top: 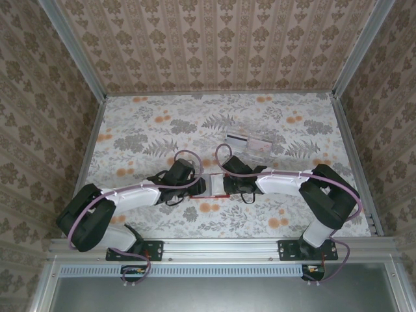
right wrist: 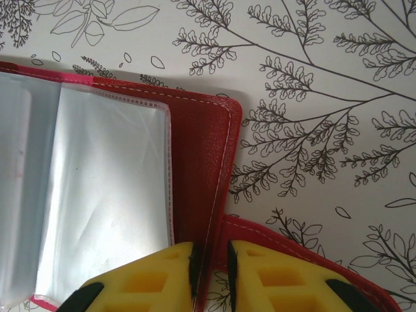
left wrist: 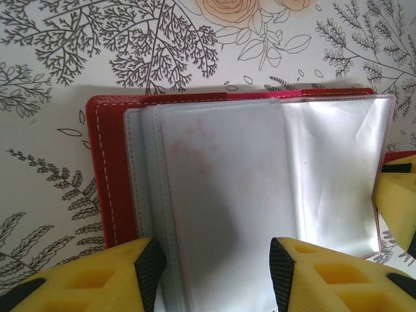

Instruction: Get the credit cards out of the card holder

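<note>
The red card holder (top: 211, 186) lies open on the table between both grippers. Its red cover (left wrist: 104, 169) and clear inner sleeves (left wrist: 325, 175) show in the left wrist view. A pale, faintly pink card (left wrist: 221, 188) sits in the front sleeve. My left gripper (left wrist: 214, 273) is open, its fingers standing either side of that sleeve's near end. My right gripper (right wrist: 213, 270) is shut on the right edge of the holder's cover (right wrist: 201, 162), next to the red closing tab (right wrist: 299, 263). A pale card with a dark stripe (top: 238, 138) lies farther back on the table.
A clear oblong plastic piece (top: 262, 148) lies beside the striped card at the back middle. The floral table (top: 149, 123) is fenced by metal rails and patterned walls. A yellow finger of the right gripper (left wrist: 396, 195) shows at the holder's right side.
</note>
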{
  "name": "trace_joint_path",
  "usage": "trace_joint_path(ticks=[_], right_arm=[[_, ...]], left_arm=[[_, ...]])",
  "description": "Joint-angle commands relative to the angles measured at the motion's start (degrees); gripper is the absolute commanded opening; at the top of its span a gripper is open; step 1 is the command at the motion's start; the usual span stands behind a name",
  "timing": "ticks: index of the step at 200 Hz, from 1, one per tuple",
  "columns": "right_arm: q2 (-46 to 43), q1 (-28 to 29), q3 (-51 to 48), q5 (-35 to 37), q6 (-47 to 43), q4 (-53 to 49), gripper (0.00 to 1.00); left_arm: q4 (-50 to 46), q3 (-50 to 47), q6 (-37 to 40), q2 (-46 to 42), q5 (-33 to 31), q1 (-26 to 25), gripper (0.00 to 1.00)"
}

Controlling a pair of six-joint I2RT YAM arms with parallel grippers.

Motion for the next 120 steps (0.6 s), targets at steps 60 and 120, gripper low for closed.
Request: trace_joint_path(ticks=[60, 120], right_arm=[[1.3, -0.1, -0.8, -1.8, 0.2, -0.4, 0.23], [1.4, 0.0, -0.4, -1.9, 0.0, -0.7, 0.24]], left_arm=[[-2.2, 2.5, 1.3, -0.3, -1.6, -1.4, 0.51], [-3.2, 3.6, 2.3, -0.6, -2.4, -2.2, 0.51]])
